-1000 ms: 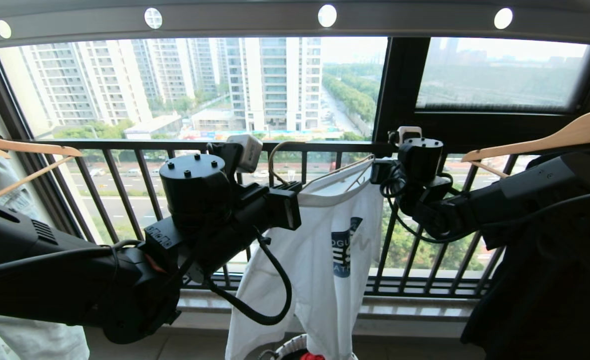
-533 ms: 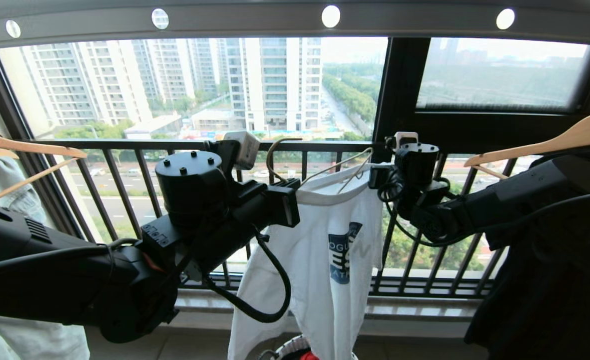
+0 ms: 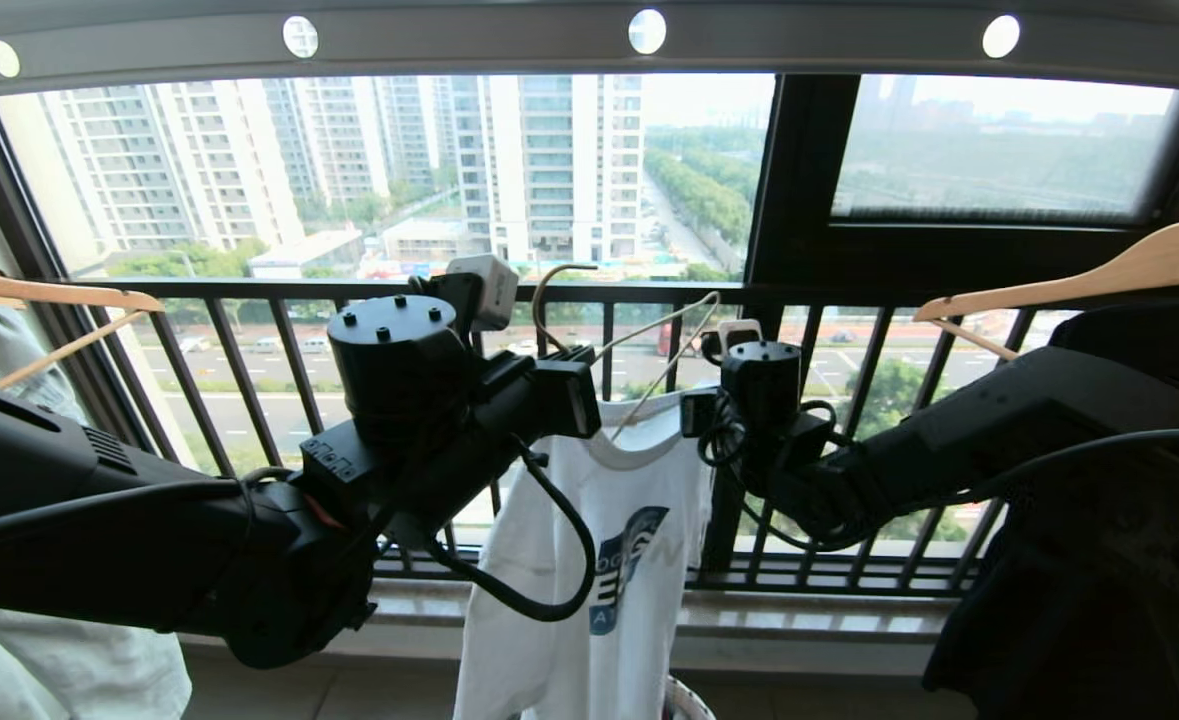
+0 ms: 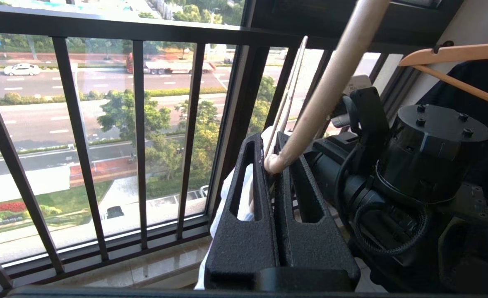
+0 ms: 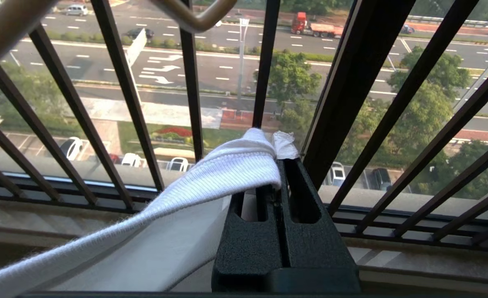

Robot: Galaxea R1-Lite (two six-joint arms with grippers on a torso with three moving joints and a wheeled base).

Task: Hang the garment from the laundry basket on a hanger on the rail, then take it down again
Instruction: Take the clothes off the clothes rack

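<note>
1. Whereas a second ago the right gripper (image 3: 694, 412) held the collar up at the height of the window railing (image 3: 249, 292), it now sits lower and closer to the left gripper (image 3: 589, 395), so the garment (image 3: 589, 560) hangs lower and has turned its chest graphic more towards the camera.
2. Left jaws are shut on the hanger (image 4: 310, 120) near the foot of its neck; right jaws are shut on the ribbed collar (image 5: 227, 169).
3. My reading: the collar is being worked off one shoulder of the hanger, which stands bare above the neckline, so the shirt is being taken off after hanging.
4. High overhead runs the rail (image 3: 589, 40) with its round holes, well above the hanger's hook.
5. Wooden hangers (image 3: 1079, 280) flank both sides, one carrying a dark garment (image 3: 1099, 600) beside the right arm, another a pale denim piece (image 3: 9, 350) at left; either could snag a lift.
6. Only a rim of the laundry basket (image 3: 684, 702) shows beneath the shirt.
</note>
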